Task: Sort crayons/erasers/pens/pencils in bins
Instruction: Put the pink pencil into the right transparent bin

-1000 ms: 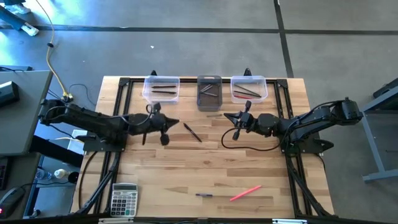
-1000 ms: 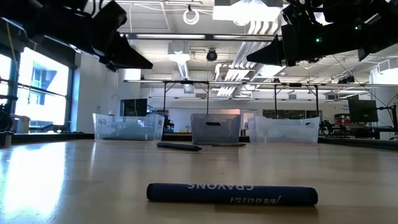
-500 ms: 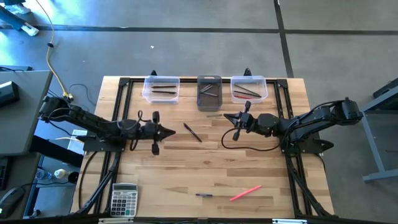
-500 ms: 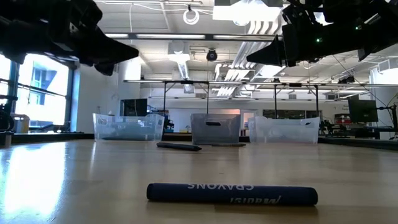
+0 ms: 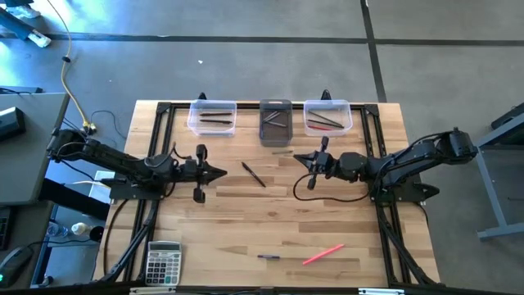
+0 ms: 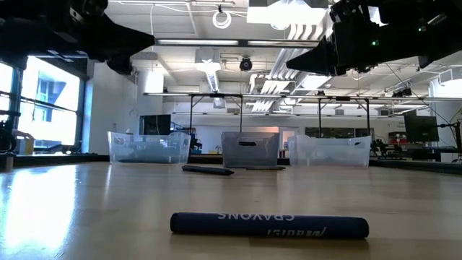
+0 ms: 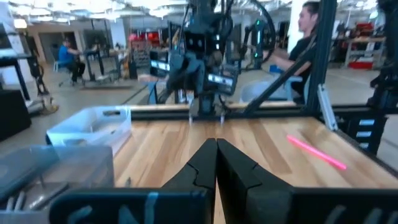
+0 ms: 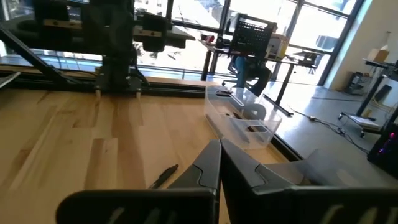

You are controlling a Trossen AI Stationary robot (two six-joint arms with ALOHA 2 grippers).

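Observation:
My left gripper [image 5: 223,172] is shut and empty above the table's left middle; its fingers meet in the left wrist view [image 7: 216,149]. My right gripper [image 5: 296,156] is shut and empty above the right middle, as the right wrist view [image 8: 219,149] shows. A black pen [image 5: 253,174] lies flat on the wood between the two grippers. Three bins stand along the far edge: a clear one [image 5: 212,116], a dark one [image 5: 275,121] and a clear one [image 5: 327,115], each with sticks inside. A pink stick [image 5: 322,254] and a short dark crayon [image 6: 268,224] lie near the near edge.
A grey calculator [image 5: 163,262] lies at the near left corner. A black frame [image 5: 155,164] runs around the table's edges. Bare wood [image 5: 270,213] lies between the pen and the near sticks. People show in the room beyond the table [image 7: 308,37].
My left gripper has drawn back toward the table's left edge and a little toward the near edge, its fingers swinging up to level as it went. Its fingers have stayed shut. The pen and the other sticks have not moved.

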